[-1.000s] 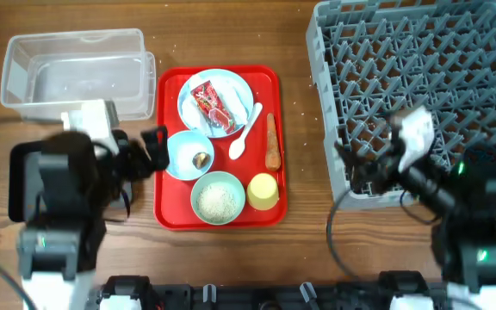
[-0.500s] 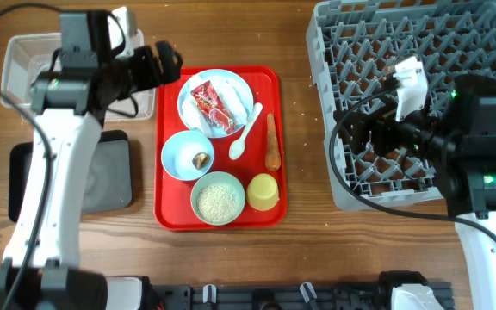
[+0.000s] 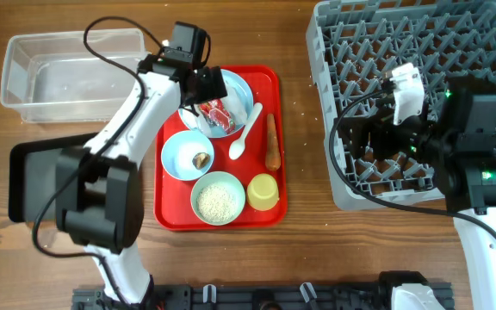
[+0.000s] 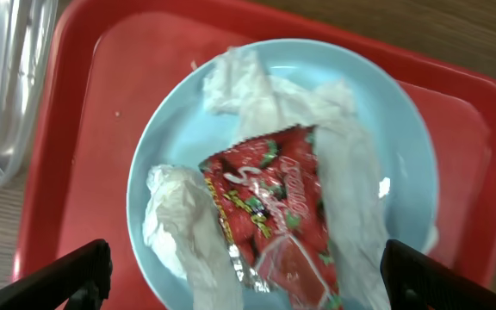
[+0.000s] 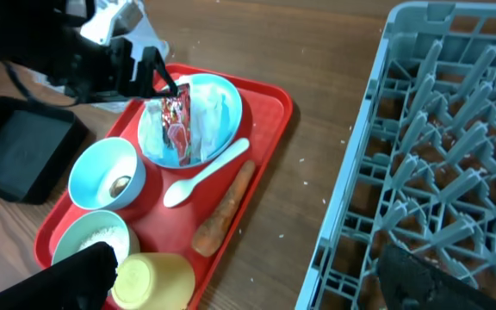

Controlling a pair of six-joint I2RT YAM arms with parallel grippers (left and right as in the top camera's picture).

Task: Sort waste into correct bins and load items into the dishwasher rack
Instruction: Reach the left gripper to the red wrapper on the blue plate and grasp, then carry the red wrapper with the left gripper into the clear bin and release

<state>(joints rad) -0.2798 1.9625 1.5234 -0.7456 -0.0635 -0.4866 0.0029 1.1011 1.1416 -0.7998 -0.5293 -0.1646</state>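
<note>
Nothing is sorted or loaded yet, as far as the views show.

Your left pincer [image 4: 248, 280] hangs spread wide and empty right above the plate [image 4: 386, 112]. The wrapper [image 4: 278, 207] lies straight below it, between the fingers, on top of the tissue [image 4: 257, 86]. Neither is gripped.

The spoon [image 3: 244, 138] and carrot stick [image 3: 272, 142] lie just beside that pincer on the red tray [image 3: 170, 207]. The blue bowl [image 3: 177, 151] with the nut scrap [image 3: 201, 160] sits near it, on the side toward the arm's base. The green bowl [image 3: 194, 191] holding rice [image 3: 218, 202], and the cup [image 3: 263, 191], sit farther back on the same side.

The tub [image 3: 58, 77] is off to that pincer's outer side, past the red tray's edge, and looks empty. The black tray [image 3: 24, 185] is well apart from it. Your arm covers part of that tray, and what shows is bare.

Your right pincer [image 3: 356, 146] is also spread and holds nothing. It hovers over the edge of the rack [image 3: 455, 43] that faces the red tray, with all the dishes well ahead of it. The rack under and behind it shows only pegs, though the arm hides a patch.

All of it is left to do. The five bits of waste have to reach the bins, and the plate, both bowls, the cup and the spoon have to reach the rack. Judging by the left pincer's place, the wrapper is the first pick.
</note>
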